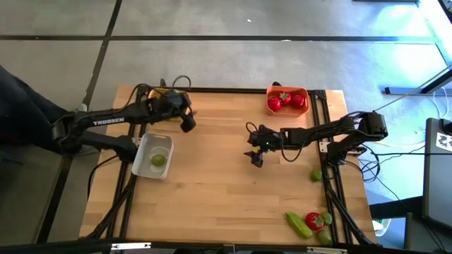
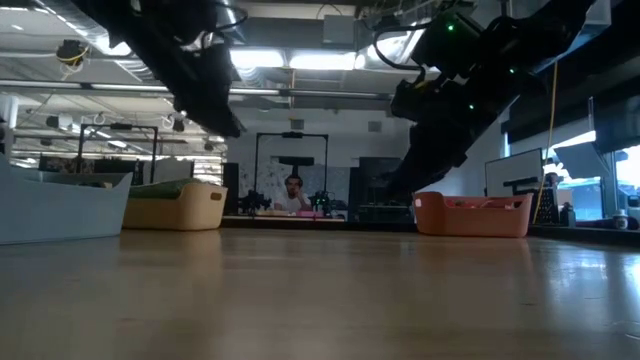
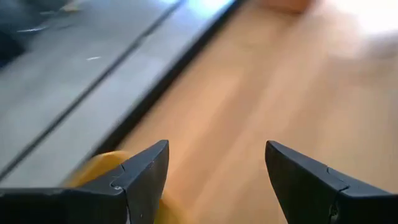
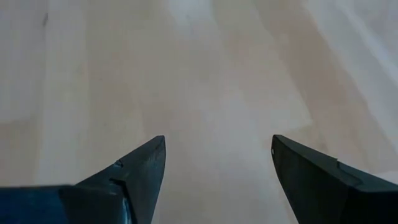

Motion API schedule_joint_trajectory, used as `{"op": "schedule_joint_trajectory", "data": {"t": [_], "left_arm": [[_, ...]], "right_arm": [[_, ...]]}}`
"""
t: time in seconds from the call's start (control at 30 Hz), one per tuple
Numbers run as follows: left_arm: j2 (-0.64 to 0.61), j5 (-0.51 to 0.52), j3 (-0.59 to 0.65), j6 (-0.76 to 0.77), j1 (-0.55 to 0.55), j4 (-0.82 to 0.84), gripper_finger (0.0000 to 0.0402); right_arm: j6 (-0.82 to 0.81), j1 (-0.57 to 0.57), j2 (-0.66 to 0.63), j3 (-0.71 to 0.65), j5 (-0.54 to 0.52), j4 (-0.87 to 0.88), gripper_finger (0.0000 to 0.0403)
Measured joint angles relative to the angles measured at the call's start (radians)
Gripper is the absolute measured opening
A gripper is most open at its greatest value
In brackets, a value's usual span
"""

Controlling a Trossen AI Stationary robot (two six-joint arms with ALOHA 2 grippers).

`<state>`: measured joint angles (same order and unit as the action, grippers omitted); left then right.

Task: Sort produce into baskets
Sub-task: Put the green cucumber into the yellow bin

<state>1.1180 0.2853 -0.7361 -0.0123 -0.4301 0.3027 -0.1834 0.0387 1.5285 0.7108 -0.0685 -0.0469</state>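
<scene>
The orange basket [image 1: 287, 99] at the far right holds red round pieces [image 1: 282, 101]. The whitish tray [image 1: 152, 155] at the left holds a small round green piece [image 1: 157, 160]. The yellow basket [image 1: 157, 92] sits at the far left, mostly hidden by my left arm; its rim shows in the left wrist view [image 3: 102, 167]. A long green piece [image 1: 299, 224], a red one [image 1: 314, 221] and a small green one [image 1: 316, 174] lie at the table's right. My left gripper [image 1: 188, 120] is open and empty beside the yellow basket. My right gripper [image 1: 254, 148] is open and empty above mid-table.
Black rails [image 1: 326, 134] run along the table's left and right sides. In the low view the orange basket [image 2: 472, 215] and yellow basket [image 2: 175, 207] stand at the far edge, and a person [image 2: 293, 195] sits in the room behind.
</scene>
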Motion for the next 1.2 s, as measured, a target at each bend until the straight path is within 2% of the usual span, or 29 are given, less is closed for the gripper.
{"op": "schedule_joint_trajectory", "data": {"t": [0.13, 0.37, 0.63, 0.83, 0.97, 1.2], "left_arm": [[0.002, -0.079, 0.007, 0.008, 0.103, -0.008, 0.0263], [0.003, -0.086, 0.049, 0.091, 0.246, -0.067, 0.0263], [0.003, -0.081, 0.145, 0.169, 0.333, -0.218, 0.0263], [0.004, -0.077, 0.159, 0.190, 0.355, -0.242, 0.0263], [0.004, -0.058, 0.159, 0.195, 0.366, -0.241, 0.0263], [0.004, -0.046, 0.159, 0.205, 0.366, -0.241, 0.0263]], "right_arm": [[-0.020, -0.001, -0.015, 0.037, 0.036, 0.097, 0.0282], [-0.022, -0.057, -0.055, 0.141, 0.025, 0.305, 0.0282], [-0.122, -0.202, -0.089, 0.321, 0.038, 0.723, 0.0282], [-0.280, -0.346, -0.089, 0.401, 0.122, 0.955, 0.0282], [-0.417, -0.449, -0.089, 0.406, 0.158, 1.018, 0.0282], [-0.664, -0.642, -0.083, 0.406, 0.167, 1.012, 0.0282]]}}
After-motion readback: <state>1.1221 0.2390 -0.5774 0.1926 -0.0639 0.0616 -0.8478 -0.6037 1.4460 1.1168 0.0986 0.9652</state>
